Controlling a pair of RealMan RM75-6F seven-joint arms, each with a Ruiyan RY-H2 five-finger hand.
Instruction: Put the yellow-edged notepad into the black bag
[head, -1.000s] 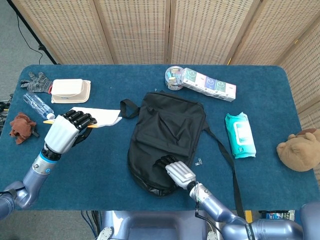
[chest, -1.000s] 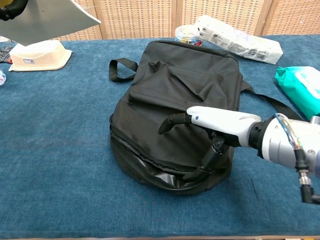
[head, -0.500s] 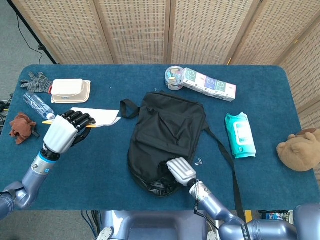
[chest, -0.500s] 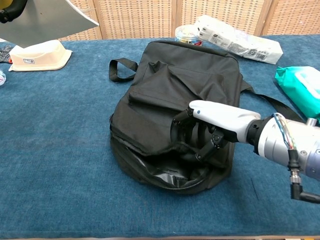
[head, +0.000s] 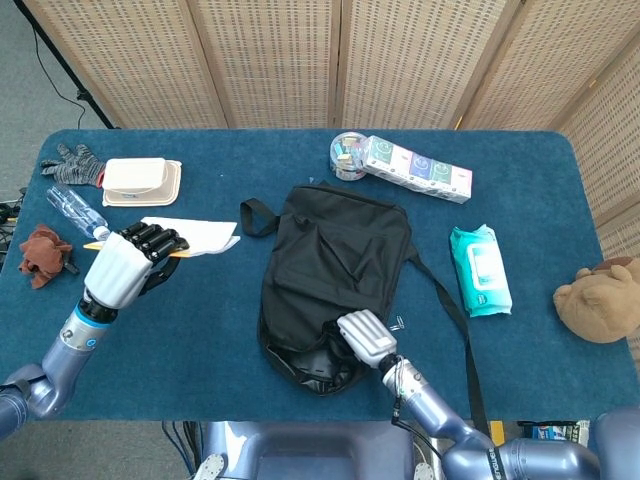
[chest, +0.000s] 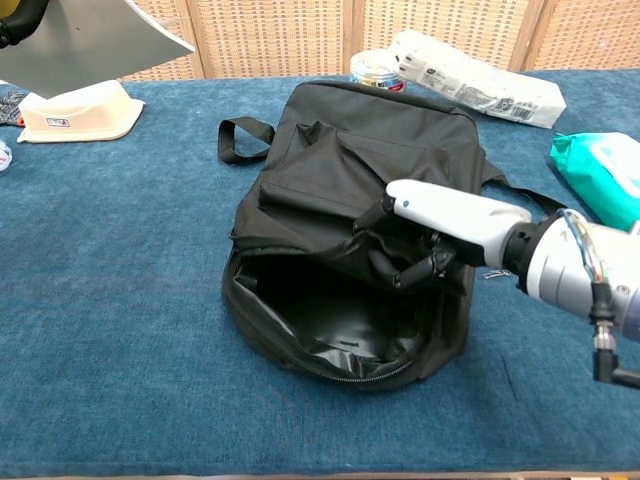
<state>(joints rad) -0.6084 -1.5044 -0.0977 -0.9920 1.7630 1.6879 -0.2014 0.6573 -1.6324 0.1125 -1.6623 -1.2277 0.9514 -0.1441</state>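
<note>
Yellow-edged notepad gripped in left hand; right hand clutching black bag flap.

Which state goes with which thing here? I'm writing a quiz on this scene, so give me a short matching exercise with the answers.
Things:
1. black bag
2. yellow-edged notepad
3. wet wipes pack
4. left hand

States:
A. lying flat at the table's right side
B. mouth pulled open by the right hand
C. gripping the notepad
D. held up off the table

Pairs: 1-B, 2-D, 3-A, 4-C
</note>
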